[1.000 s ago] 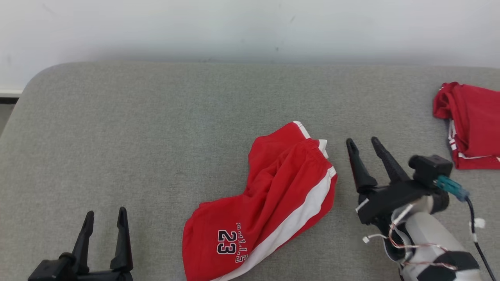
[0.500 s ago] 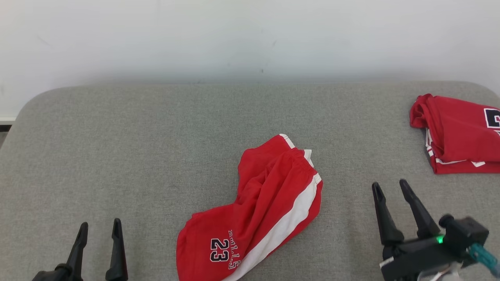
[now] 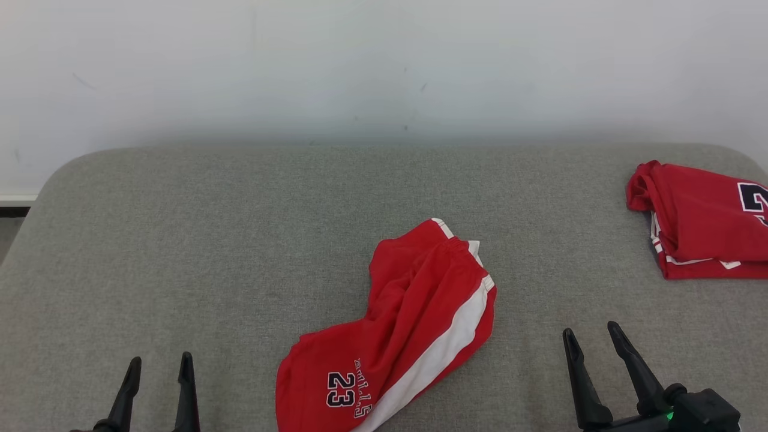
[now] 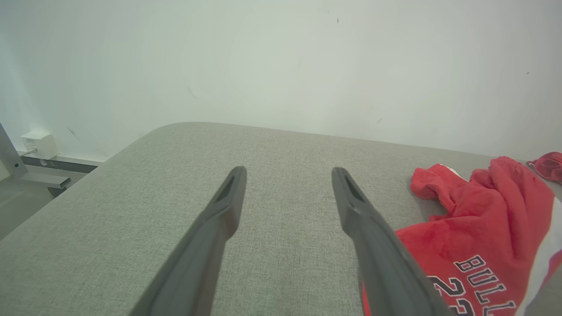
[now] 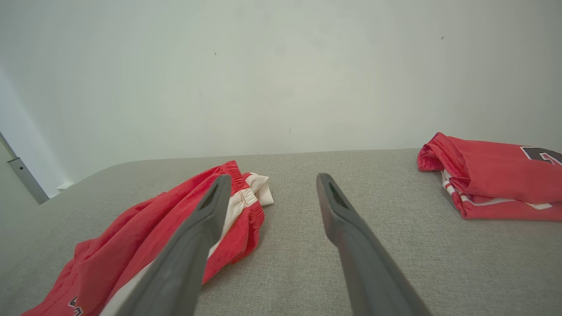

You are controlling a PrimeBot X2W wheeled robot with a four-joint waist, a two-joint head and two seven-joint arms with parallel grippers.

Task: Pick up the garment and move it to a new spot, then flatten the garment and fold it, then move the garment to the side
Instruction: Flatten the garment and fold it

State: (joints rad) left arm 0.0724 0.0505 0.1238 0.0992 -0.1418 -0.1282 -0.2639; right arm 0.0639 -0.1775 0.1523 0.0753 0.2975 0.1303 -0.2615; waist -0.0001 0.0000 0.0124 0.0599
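The left gripper (image 3: 160, 360) had its two long dark fingers spread wide with nothing between them, over the near left part of the grey fabric-covered bench (image 3: 210, 240). The right gripper (image 3: 590, 329) was just as wide apart and empty, over the near right part of the bench. Both sets of fingers pointed toward the far edge, and neither touched any cloth.

Between the two grippers, by the middle of the bench's near edge, lay the crumpled red shorts with a white side stripe and a dark "23" (image 3: 414, 324). The numbered leg ran toward the near edge, and the gathered waistband end pointed toward the far right. In the right wrist view the shorts lay partly behind that gripper's left-hand finger.

A folded red garment with white trim (image 3: 702, 222) rested at the bench's right edge, toward the far right corner and well apart from the shorts. A pale wall (image 3: 360, 60) rose behind the far edge.
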